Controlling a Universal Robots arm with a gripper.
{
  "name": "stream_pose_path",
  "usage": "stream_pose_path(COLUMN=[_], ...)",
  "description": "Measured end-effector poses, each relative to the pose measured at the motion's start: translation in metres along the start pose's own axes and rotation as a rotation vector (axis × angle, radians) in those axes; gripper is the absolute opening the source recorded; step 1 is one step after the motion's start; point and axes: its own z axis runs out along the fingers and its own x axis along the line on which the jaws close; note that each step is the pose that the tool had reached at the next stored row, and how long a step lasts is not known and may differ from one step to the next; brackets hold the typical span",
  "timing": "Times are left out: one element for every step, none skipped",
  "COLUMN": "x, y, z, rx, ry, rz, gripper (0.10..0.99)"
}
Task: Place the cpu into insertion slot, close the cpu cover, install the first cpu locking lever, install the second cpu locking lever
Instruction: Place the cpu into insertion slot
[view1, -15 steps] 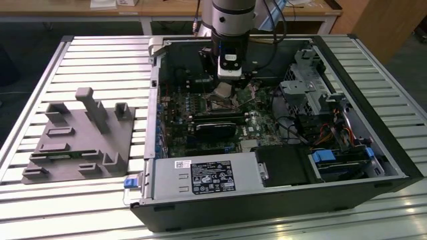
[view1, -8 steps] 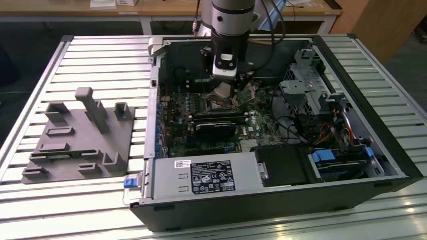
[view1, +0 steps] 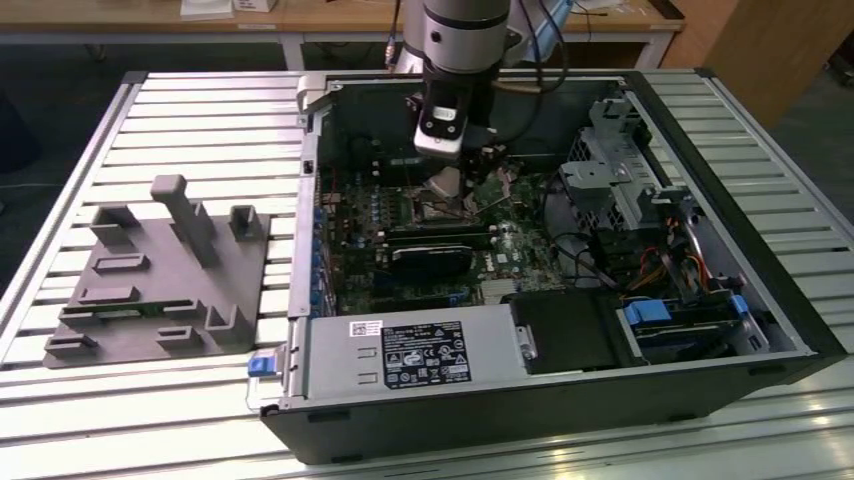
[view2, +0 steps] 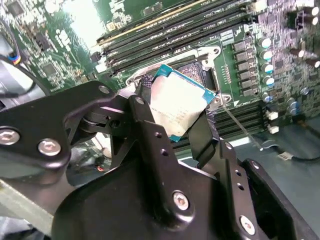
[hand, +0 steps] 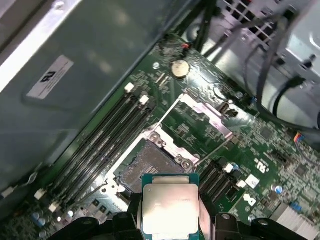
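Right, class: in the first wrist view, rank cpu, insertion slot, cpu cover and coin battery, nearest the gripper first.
1. cpu, in its grip.
2. insertion slot, just beyond the cpu.
3. cpu cover, open, past the slot.
4. coin battery, beyond the cover.

This looks like a robot lab or workshop. A robot arm (view1: 461, 40) reaches down into an open computer (view1: 534, 420), and its green board (view1: 360, 215) and wires (view1: 667, 265) show. The computer sits on a metal table (view1: 174, 100) made of long slats. A grey plastic holder (view1: 147, 280) lies near the table's edge at the exterior view's left. Wooden desks (view1: 334, 18) stand behind.
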Motion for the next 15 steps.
stream_pose_path(x=[0.0000, 0.0000, 0.0000, 0.0000, 0.0000, 0.0000, 0.0000, 0.0000, 0.0000, 0.0000, 0.0000, 0.0000, 0.0000, 0.0000, 0.0000], y=[0.0000, 0.0000, 0.0000, 0.0000, 0.0000, 0.0000, 0.0000, 0.0000, 0.0000, -0.0001, -0.0001, -0.0001, -0.0001, -0.0001, -0.0001], z=[0.0001, 0.0002, 0.0003, 0.0004, 0.0005, 0.0006, 0.0008, 0.0009, 0.0011, 0.0012, 0.0014, 0.0016, 0.0018, 0.0021, 0.0023], rx=[0.000, 0.001, 0.001, 0.001, 0.001, 0.002, 0.002, 0.002, 0.002, 0.003, 0.003, 0.004, 0.004, 0.005, 0.006], ry=[-0.0011, -0.0022, -0.0033, -0.0044, -0.0055, -0.0066, -0.0078, -0.0091, -0.0104, -0.0118, -0.0132, -0.0147, -0.0166, -0.0186, -0.0209], rz=[0.016, 0.033, 0.050, 0.067, 0.083, 0.099, 0.116, 0.132, 0.148, 0.164, 0.180, 0.196, 0.211, 0.226, 0.241], gripper=[0.537, 0.537, 0.537, 0.537, 0.537, 0.537, 0.537, 0.537, 0.537, 0.537, 0.537, 0.537, 0.537, 0.537, 0.537])
